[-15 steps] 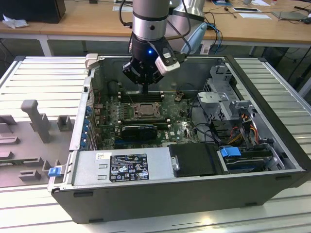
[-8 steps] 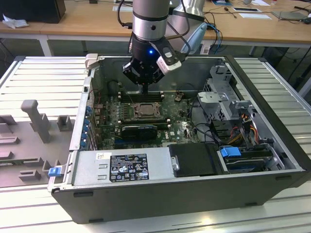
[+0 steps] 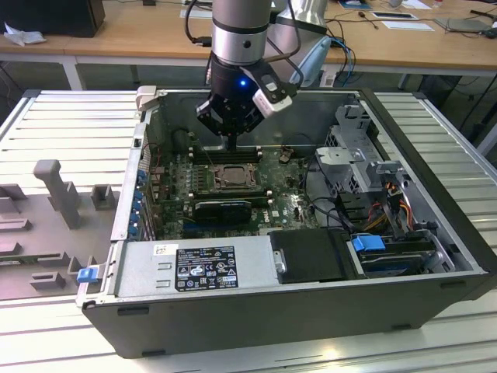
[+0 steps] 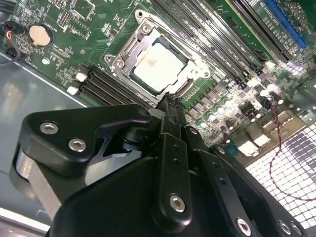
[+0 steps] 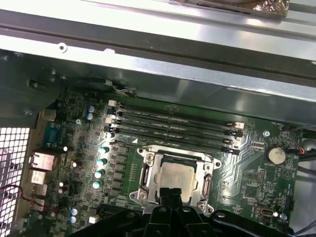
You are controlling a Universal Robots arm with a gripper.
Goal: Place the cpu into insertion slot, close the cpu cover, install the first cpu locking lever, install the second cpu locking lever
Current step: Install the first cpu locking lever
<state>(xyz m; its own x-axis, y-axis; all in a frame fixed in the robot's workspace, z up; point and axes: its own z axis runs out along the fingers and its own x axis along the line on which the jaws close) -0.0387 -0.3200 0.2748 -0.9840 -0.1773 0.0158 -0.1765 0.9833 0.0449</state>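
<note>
Exterior view: the gripper (image 3: 232,142) hangs over the insertion slot (image 3: 231,178) in the open computer case (image 3: 435,233) on ribbed metal tables (image 3: 70,124) — in both wrist views the cpu (image 4: 159,65) sits in the slot under the cpu cover (image 5: 149,170), fingers pinched together on nothing — a slanted push could bend it.

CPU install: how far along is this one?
Done: the cpu lies in the slot, and the cover looks closed around it. In hand: the gripper is beside the socket's edge, holding nothing visible. Left: I can't tell whether either locking lever is latched.
</note>
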